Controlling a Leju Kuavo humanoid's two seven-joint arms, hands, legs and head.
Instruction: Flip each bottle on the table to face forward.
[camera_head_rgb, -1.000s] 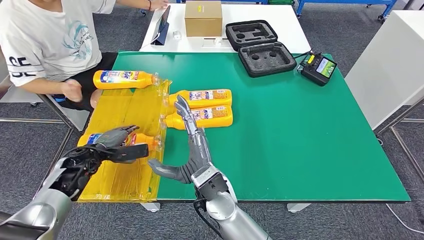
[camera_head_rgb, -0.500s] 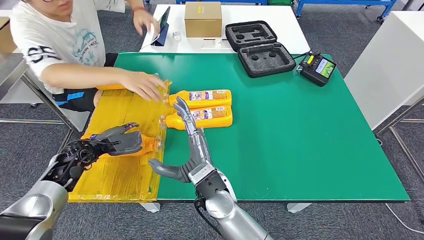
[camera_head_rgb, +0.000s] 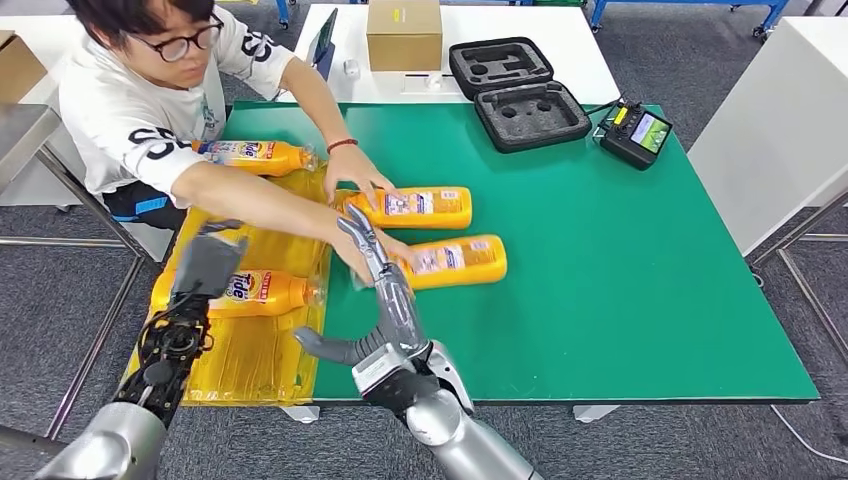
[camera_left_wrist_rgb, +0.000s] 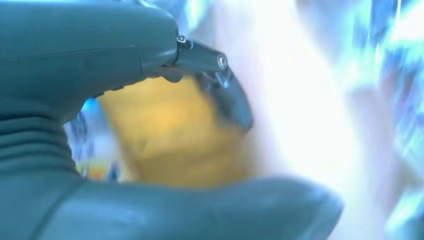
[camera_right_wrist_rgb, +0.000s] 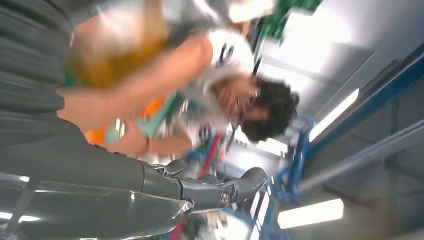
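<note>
- Silver right arm comes up from the near edge of the green surface (camera_head_rgb: 620, 300); its right hand (camera_head_rgb: 375, 300) stands upright with fingers straight and spread and thumb out to the side, holding nothing. The fingertips (camera_head_rgb: 352, 222) overlap the person's forearm in the head view; I cannot tell whether they touch.
- Left hand (camera_head_rgb: 208, 262) is over the base end of the near bottle (camera_head_rgb: 260, 292) on the yellow sheet (camera_head_rgb: 250, 355). The left wrist view shows the thumb and a dark finger around an orange body, but the hand is open above that bottle, not gripping it.
- Near bottle lies on its side, long axis left to right, cap end pointing right toward the sheet's edge, label facing up.
- Person (camera_head_rgb: 140, 110) sits at the left side and reaches both arms across. One hand is on the neck end of the second bottle (camera_head_rgb: 455, 260), which lies on the green surface just right of the robot's right hand, long axis left to right and slightly tilted, base to the right.
- Person's other hand (camera_head_rgb: 360, 185) holds the neck end of the third bottle (camera_head_rgb: 420, 207), lying parallel just beyond, base to the right.
- Fourth bottle (camera_head_rgb: 250, 155) lies near the far left corner by the person's body, cap pointing right.
- Beyond, a black foam case (camera_head_rgb: 515, 95) lies open, a controller (camera_head_rgb: 635, 133) sits beside it, and a cardboard box (camera_head_rgb: 404, 35) stands on a white table (camera_head_rgb: 570, 50).
</note>
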